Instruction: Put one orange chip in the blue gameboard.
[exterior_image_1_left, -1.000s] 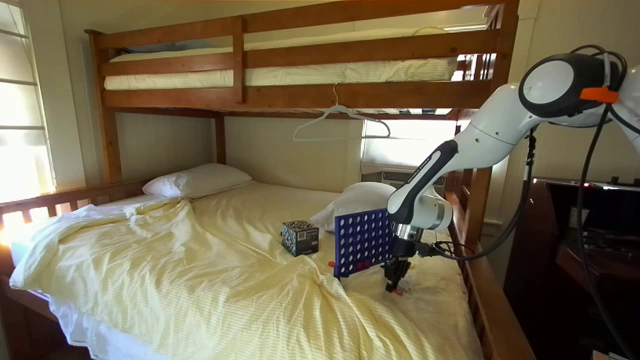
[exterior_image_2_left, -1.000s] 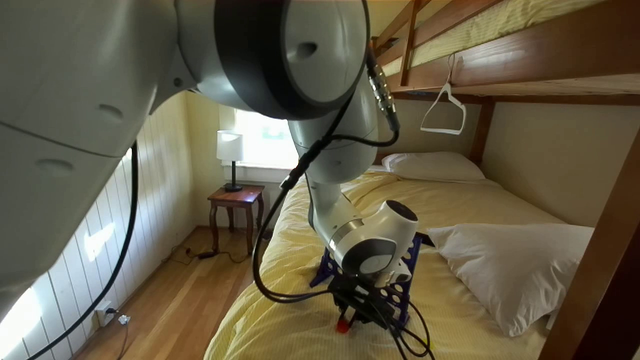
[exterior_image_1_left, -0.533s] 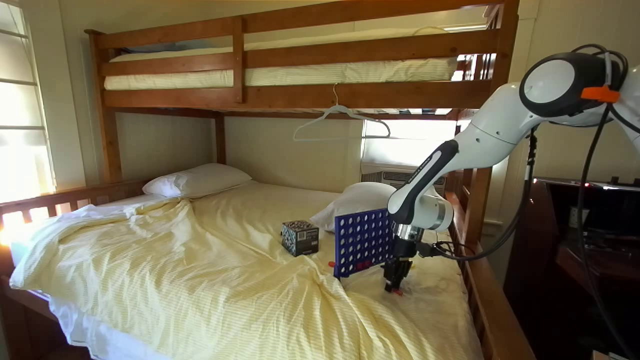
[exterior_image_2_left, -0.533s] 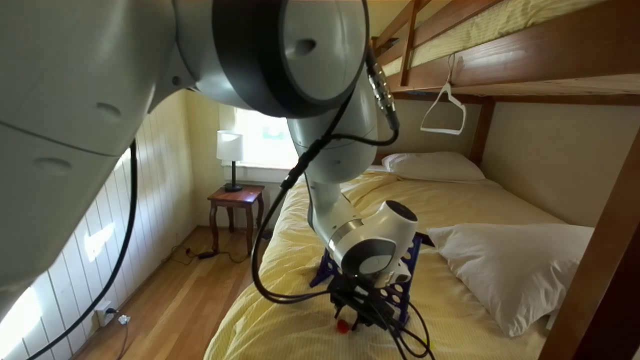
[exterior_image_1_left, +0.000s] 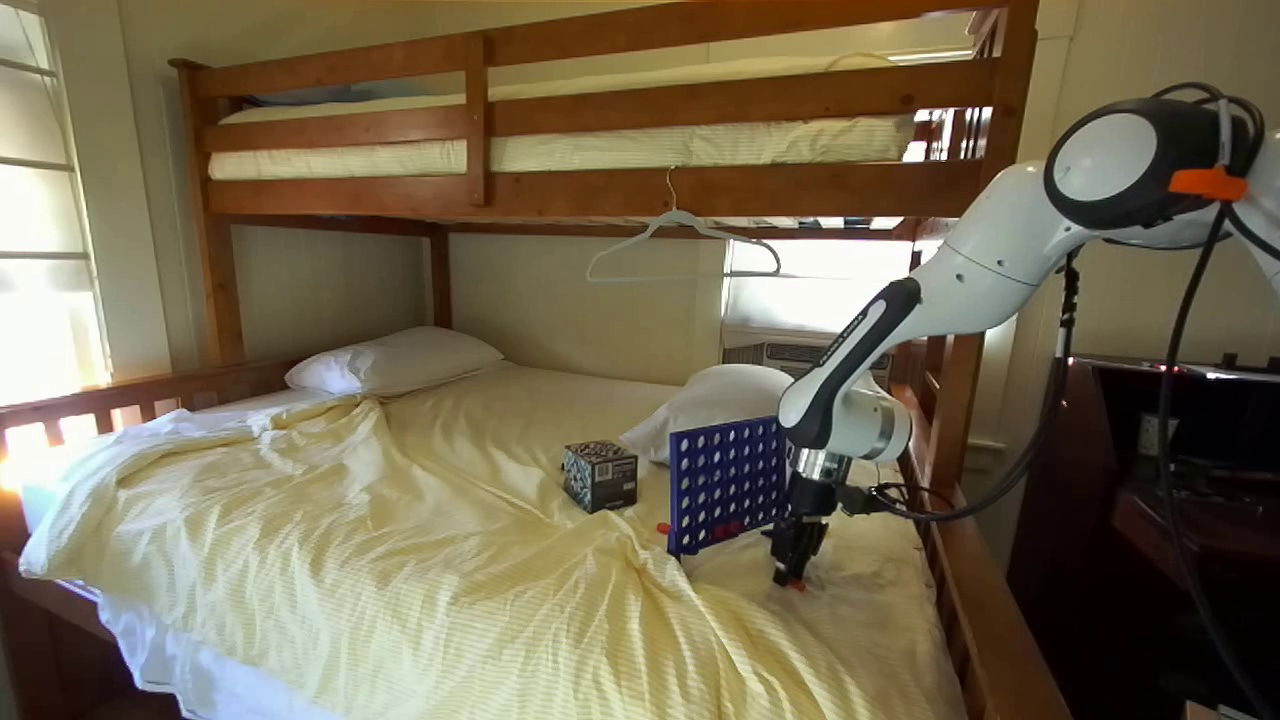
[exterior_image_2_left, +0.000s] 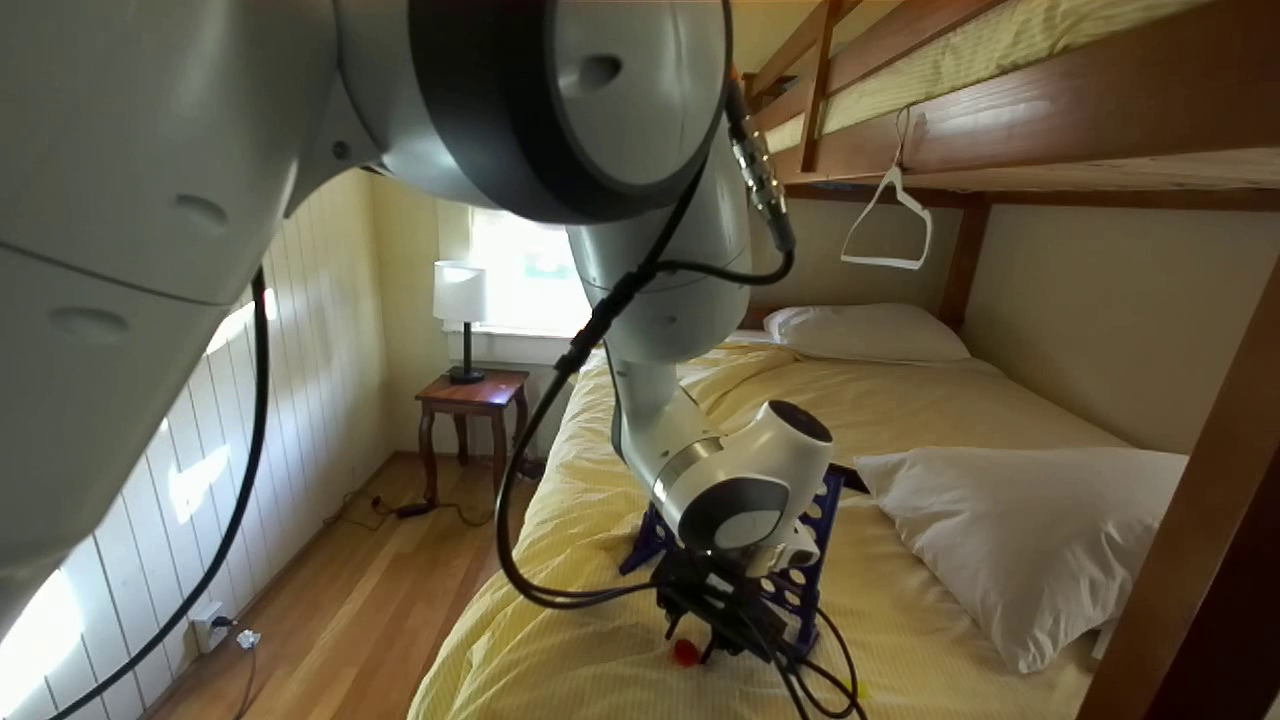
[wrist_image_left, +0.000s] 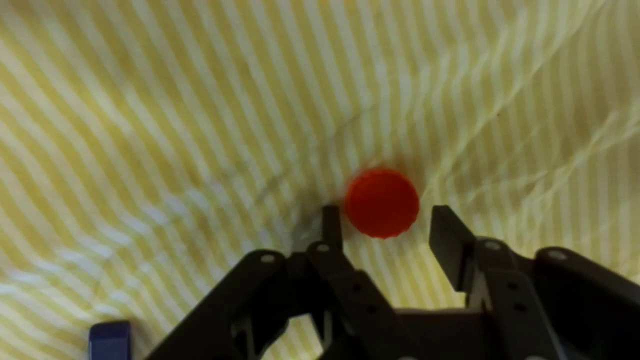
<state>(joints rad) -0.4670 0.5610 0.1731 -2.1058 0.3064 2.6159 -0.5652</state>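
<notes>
Two fingers (wrist_image_left: 332, 227) of the gripper (wrist_image_left: 387, 220) stand apart, with the chip (wrist_image_left: 382, 202) lying between the tips, unclamped. The chip rests flat on the sheet (wrist_image_left: 150, 150). The finger at the wrist view's left is just beside its rim; contact cannot be confirmed. The opposite finger stands clear.

Risk 1, off-centre closing: the nearer finger probably meets the rim first and may push the chip sideways. Risk 2, height: the chip is thin. Tips set too high are likely to slide over it; tips set too low may pinch the sheet. The crease (wrist_image_left: 475, 132) beside the chip could worsen either fault. Risk 3, orientation: if gripped flat, the chip probably needs turning on edge before entering the board (exterior_image_1_left: 728, 483); that turn is a likely point for a drop. Risk 4, collision: the board stands upright near the gripper, and a sideways swing or the loose cables (exterior_image_2_left: 606, 320) could tip it.

Pose: the arm (exterior_image_1_left: 975, 275) slopes down from the upper right in an exterior view. The wrist (exterior_image_1_left: 850, 420) is bent so that the gripper points downward, slightly tilted, tips close to the sheet.
</notes>
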